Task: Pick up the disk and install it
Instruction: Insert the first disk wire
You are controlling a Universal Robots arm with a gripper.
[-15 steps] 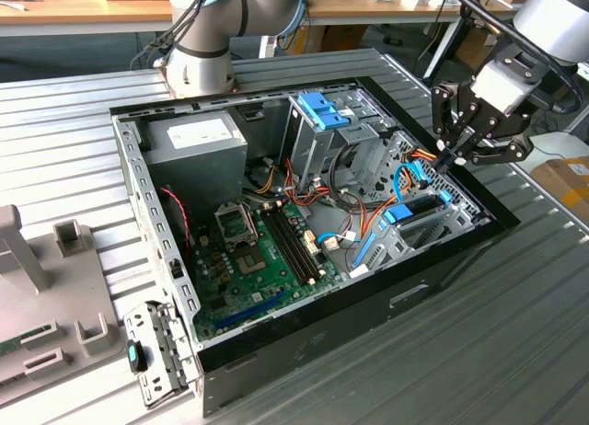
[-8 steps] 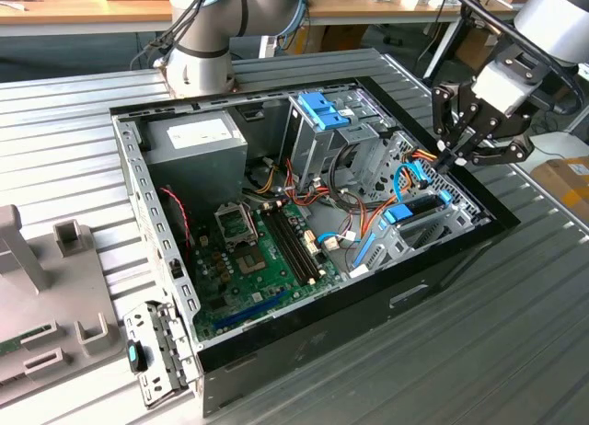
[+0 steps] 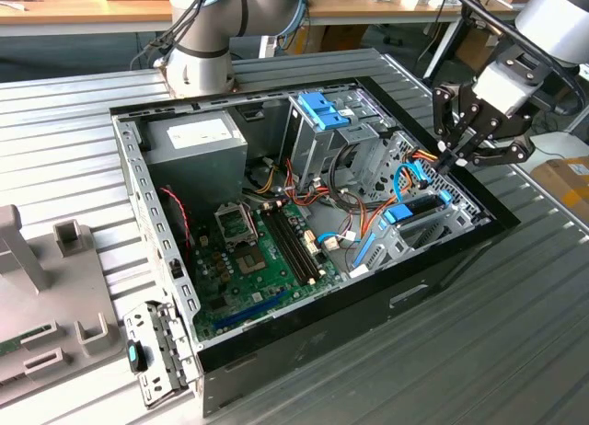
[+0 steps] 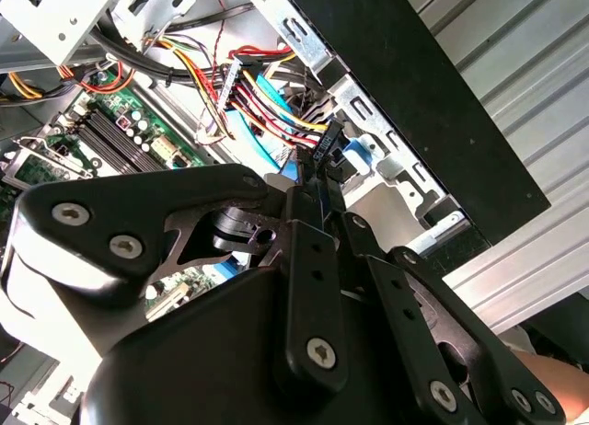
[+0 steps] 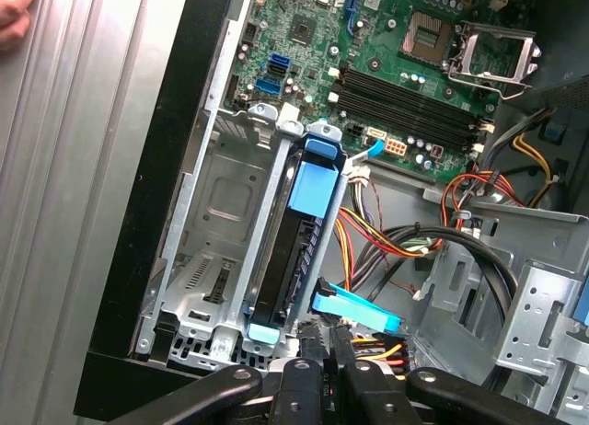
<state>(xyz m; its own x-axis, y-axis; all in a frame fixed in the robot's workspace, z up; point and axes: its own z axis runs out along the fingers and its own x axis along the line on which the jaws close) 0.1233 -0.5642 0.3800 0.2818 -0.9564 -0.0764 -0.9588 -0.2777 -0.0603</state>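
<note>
Ribbed grey metal makes up the worktop [image 3: 515,342], and an open computer case [image 3: 368,292] lies on it with its motherboard [image 3: 262,250] exposed. The disk [image 5: 293,259] sits in the silver drive bay [image 5: 216,213] along the case wall at the exterior view's right, a dark body with a blue tab at each end. My fingers [image 3: 448,158] hang just over that bay, closed on a black connector [image 4: 324,149] with its bundle of coloured wires.
</note>
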